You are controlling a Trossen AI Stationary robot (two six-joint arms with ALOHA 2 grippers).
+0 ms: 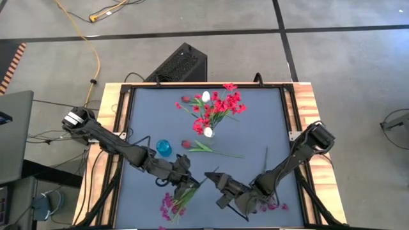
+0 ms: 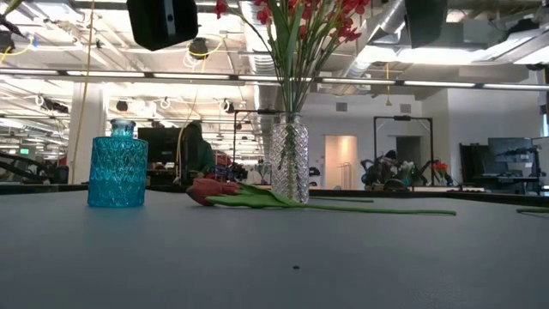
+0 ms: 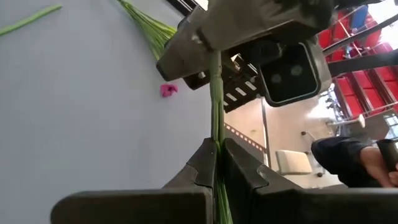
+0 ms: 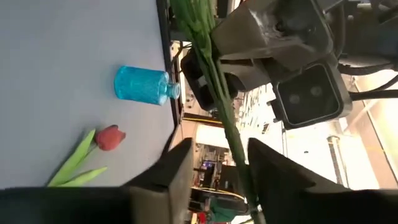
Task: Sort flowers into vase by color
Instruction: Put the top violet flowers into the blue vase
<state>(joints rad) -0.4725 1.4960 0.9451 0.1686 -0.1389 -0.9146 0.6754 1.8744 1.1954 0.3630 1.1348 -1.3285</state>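
My left gripper is shut on a magenta flower sprig, near the table's near edge. The sprig's blossoms show below the gripper in the high view. My right gripper faces the left one. It stands open with the sprig's green stem running between its fingers; whether a finger touches the stem I cannot tell. A clear vase in the table's far half holds red flowers and white buds. The blue vase stands alone. My left gripper pinches the sprig's green stem between its two fingers, which lie along the stem. One stretch of the stem runs on from the fingertips toward the right gripper. The blossom end lies on the gripper's other side, toward the near edge.
A red tulip lies flat on the table between the two vases. A bare green stem lies by the right arm, and magenta petals lie at the near right. One loose pink petal lies on the table.
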